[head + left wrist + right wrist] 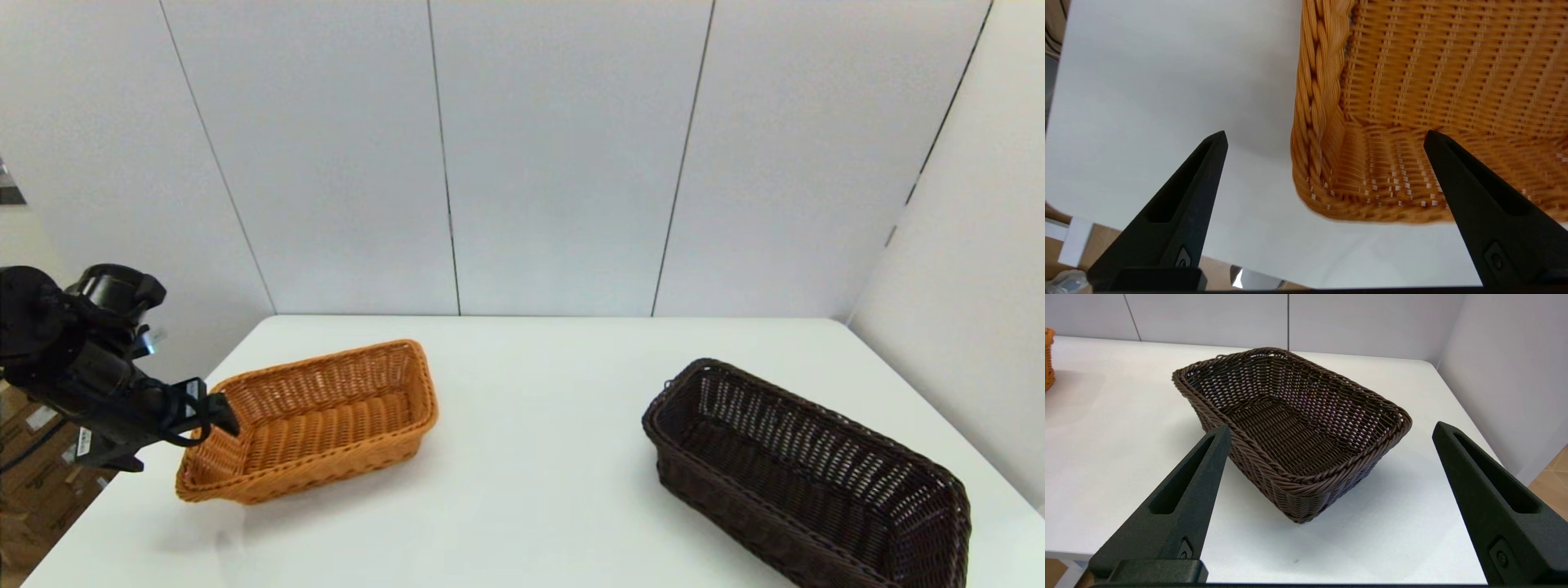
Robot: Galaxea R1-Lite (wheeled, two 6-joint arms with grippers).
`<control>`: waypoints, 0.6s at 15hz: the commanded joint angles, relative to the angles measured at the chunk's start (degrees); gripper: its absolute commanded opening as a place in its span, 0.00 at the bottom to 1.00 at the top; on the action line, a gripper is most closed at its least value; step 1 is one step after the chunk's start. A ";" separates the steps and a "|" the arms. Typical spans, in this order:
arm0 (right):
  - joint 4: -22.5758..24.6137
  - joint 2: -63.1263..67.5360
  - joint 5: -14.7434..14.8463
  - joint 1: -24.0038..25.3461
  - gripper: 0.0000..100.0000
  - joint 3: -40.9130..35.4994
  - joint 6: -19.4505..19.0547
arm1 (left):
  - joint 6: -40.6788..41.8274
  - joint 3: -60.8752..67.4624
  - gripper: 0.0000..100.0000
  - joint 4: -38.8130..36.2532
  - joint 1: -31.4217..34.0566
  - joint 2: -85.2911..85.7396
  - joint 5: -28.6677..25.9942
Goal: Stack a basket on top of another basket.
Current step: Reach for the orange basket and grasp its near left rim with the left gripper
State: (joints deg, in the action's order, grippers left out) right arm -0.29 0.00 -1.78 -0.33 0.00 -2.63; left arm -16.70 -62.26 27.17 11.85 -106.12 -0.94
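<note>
While the orange-tan rectangular wicker basket (314,420) with its braided rim sits on the white table (531,425), the left gripper (214,410) hangs at the short end of that basket nearest the table's left edge, its black fingertips (222,412) close above the rim there. From the left wrist view the jaws are spread wide with nothing between them: one finger (1180,212) shows over bare table outside the basket, the other (1482,204) over the woven inside of it, and the braided corner of the rim (1314,122) lies between the two. Whether either finger touches the wicker cannot be told.

Well apart from the orange basket, on its right across a stretch of table, stands the dark brown, almost black rectangular wicker basket (804,478) with open-weave sides. It rests upright on the table, set at an angle to the orange one, reaching toward the table's near right corner.

Beyond that dark basket's near short end, as the right wrist view shows, the right gripper (1327,435) hovers with its jaws also spread wide and holding nothing; it does not appear in the head view.
</note>
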 commanded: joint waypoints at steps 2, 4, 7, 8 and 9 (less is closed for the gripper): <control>0.03 0.09 -0.07 -0.02 1.00 -0.09 0.00 | -0.35 -1.73 1.00 -0.10 0.63 -4.80 0.06; 0.03 0.09 0.02 0.07 1.00 0.00 0.00 | -0.44 -3.13 1.00 -0.10 0.89 -6.82 -0.03; 0.03 0.09 0.02 -0.02 1.00 -0.09 0.00 | -0.44 -5.51 1.00 -0.10 1.77 -9.98 -0.12; 0.03 0.09 0.02 0.07 1.00 -0.09 0.00 | -0.44 -5.95 1.00 -0.10 1.95 -11.13 -0.12; 0.03 0.00 -0.07 -0.02 1.00 0.00 0.00 | -0.44 -6.56 1.00 -0.10 1.95 -12.18 -0.03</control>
State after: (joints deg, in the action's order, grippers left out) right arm -0.27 0.00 -1.76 -0.33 0.00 -2.61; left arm -16.99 -67.74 26.89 13.60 -115.76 -1.01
